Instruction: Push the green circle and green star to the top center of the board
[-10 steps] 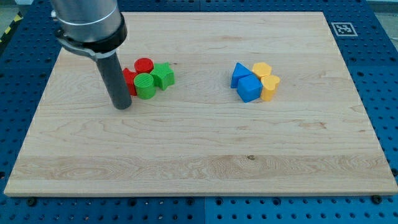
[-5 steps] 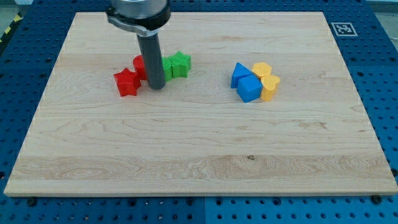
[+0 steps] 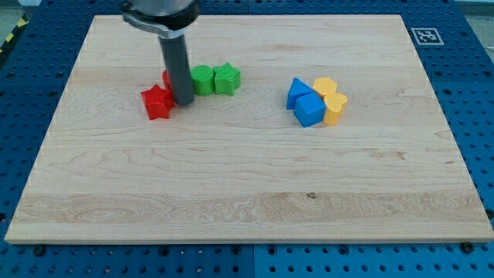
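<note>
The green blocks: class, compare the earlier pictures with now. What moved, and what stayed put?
The green circle and green star slid toward the view's right and slightly up. My tip swept right, then back a little, now beside the red star. The blue and yellow blocks stayed.

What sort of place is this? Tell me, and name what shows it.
Probably a robotics lab bench. A wooden board lies on a blue perforated table, with a printed marker tag in its corner, and my tip stands among small coloured blocks, beside the green circle.
</note>
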